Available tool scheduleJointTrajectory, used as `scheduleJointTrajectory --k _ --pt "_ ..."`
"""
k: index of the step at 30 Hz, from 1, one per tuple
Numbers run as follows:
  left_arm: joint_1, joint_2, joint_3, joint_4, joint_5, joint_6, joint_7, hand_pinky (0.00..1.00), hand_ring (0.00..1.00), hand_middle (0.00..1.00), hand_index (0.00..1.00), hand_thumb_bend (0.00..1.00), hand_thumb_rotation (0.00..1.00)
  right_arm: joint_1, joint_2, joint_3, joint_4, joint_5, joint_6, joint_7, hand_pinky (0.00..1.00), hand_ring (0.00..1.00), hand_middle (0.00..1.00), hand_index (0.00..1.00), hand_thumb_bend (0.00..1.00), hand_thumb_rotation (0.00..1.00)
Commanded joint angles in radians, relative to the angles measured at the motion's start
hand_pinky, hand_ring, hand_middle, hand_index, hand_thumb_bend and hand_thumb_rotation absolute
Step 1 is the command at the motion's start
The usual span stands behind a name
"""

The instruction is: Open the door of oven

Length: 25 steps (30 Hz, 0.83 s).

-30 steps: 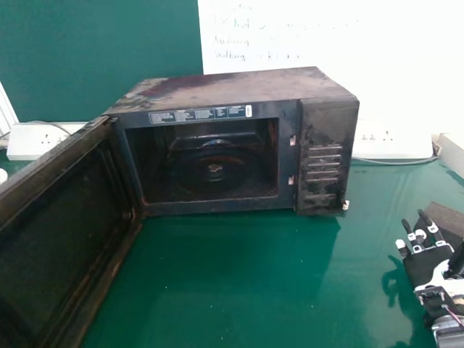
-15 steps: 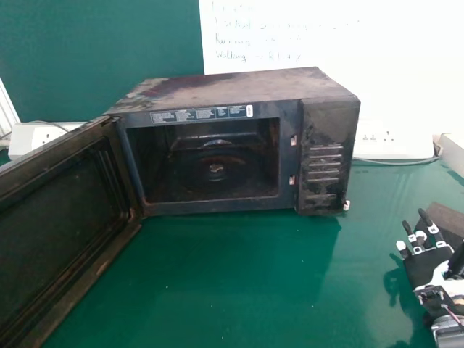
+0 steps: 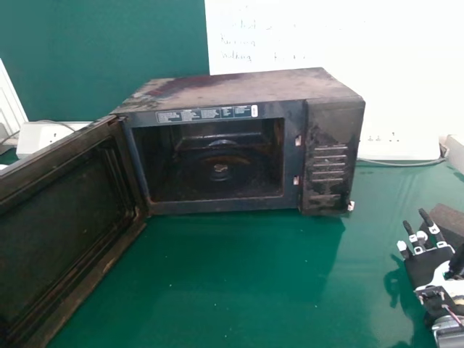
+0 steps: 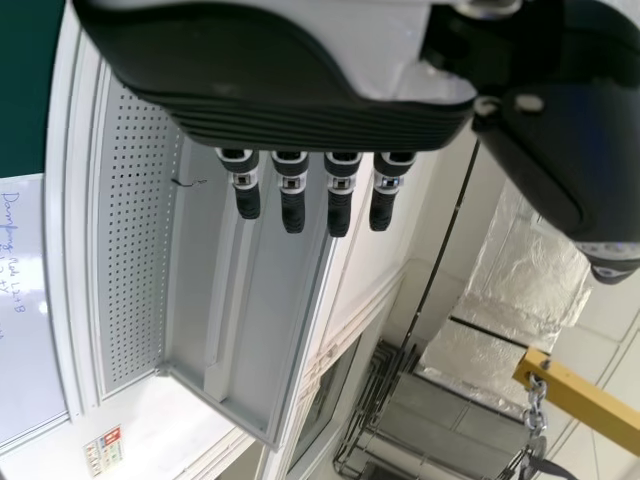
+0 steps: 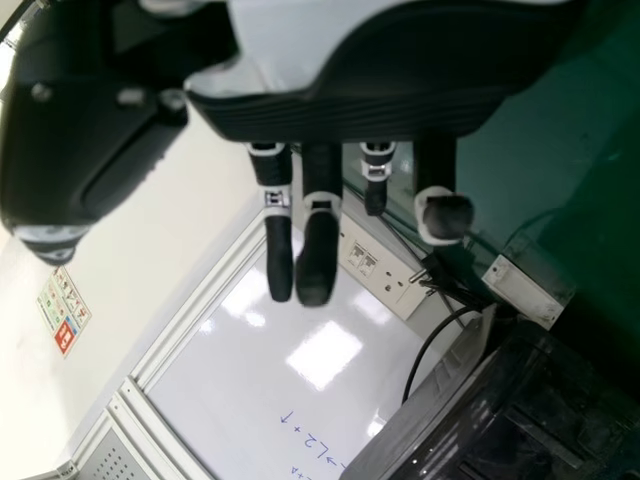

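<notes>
Door (image 3: 61, 210) swung wider, grimy dark oven (image 3: 246, 88), left hand (image 4: 300, 120) and right hand (image 3: 426, 265) loosely spread

Head camera looks forward-down; both wrist views include whiteboard (image 5: 240, 390).

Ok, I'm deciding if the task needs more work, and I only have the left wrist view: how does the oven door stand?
Observer: In the head view, the door is swung wide open on the left side of the oven.
Operator: Where's the right hand?
Observer: The right hand is at the right of the head view, apart from the oven.
Operator: Are its fingers curled?
Observer: No, its fingers are mostly straight.
</notes>
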Motion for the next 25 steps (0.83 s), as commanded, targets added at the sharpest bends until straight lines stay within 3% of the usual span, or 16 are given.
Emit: scheduleJointTrajectory --k 1,5,6,8,13,17,21,25 --pt "-0.004 -0.045 -0.032 -0.006 0.015 -0.017 0.015 0.01 0.04 0.13 0.57 0.96 0.79 0.013 0.011 -0.001 0.007 0.003 0.006 -0.003 0.76 1.00 1.00 1.00 1.00 0.99" --pt "-0.036 -0.099 -0.051 0.028 0.016 -0.035 -0.013 0.02 0.05 0.14 0.55 0.99 0.78 0.018 0.014 0.002 0.002 0.002 0.003 0.003 0.77 1.00 1.00 1.00 1.00 1.00" --pt "-0.040 -0.113 -0.059 0.029 0.017 -0.030 -0.013 0.05 0.08 0.17 0.58 1.00 0.78 0.018 0.015 0.002 0.002 0.002 0.002 0.003 0.77 1.00 1.00 1.00 1.00 0.99" --pt "-0.045 -0.138 -0.093 0.024 0.013 0.037 -0.005 0.06 0.09 0.19 0.61 1.00 0.76 0.021 0.020 0.001 -0.010 0.006 0.007 -0.002 0.78 1.00 1.00 1.00 1.00 1.00" --pt "-0.044 -0.222 -0.191 -0.018 0.039 0.128 0.044 0.06 0.10 0.22 0.68 1.00 0.71 0.021 0.020 0.004 -0.007 0.002 0.000 0.003 0.77 1.00 1.00 1.00 1.00 0.99" --pt "-0.025 -0.295 -0.265 -0.037 0.082 0.177 0.126 0.06 0.10 0.24 0.66 1.00 0.78 0.022 0.021 0.006 -0.010 0.000 0.002 -0.004 0.74 1.00 1.00 1.00 1.00 0.99" --pt "-0.028 -0.365 -0.325 0.025 0.177 0.084 0.169 0.10 0.15 0.28 0.62 1.00 0.80 0.024 0.019 0.004 -0.007 0.007 0.003 0.005 0.74 1.00 1.00 1.00 1.00 0.99" --pt "-0.041 -0.409 -0.409 0.095 0.244 0.108 0.175 0.11 0.16 0.28 0.65 0.98 0.81 0.027 0.021 0.006 -0.011 0.003 0.000 -0.004 0.75 1.00 1.00 1.00 1.00 0.99"
